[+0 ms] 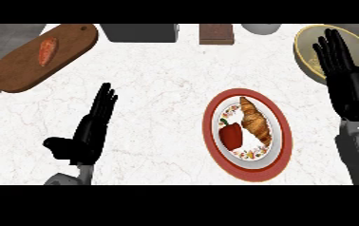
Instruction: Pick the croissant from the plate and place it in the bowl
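Croissant (255,119) is lying on the right half of the plate (214,135), touching or just beside a red pepper (230,134) on its left. Nothing is gripping it yet, so we are judging the pick as not started.

Bowl (306,54) is sitting at the counter's (161,92) far right, up near the back edge, partly cut off by the frame. Right robot hand (341,78) is hanging over the bowl's right part, fingers straight and spread, holding nothing. We are reading this as a start pose; it is closer to the croissant than the other hand, so it is the likely picker.

Left robot hand (95,123) is showing at lower left, fingers straight and close together, thumb out to the side, empty, well apart from the plate. Resting, we are guessing.

Cutting board (28,68) at upper left is carrying a reddish item (47,50); we cannot tell what. Dark objects along the back edge are cropped and unclear.

We are seeing no brands, labels or readable writing; the plate is only showing a floral pattern on its inner rim.
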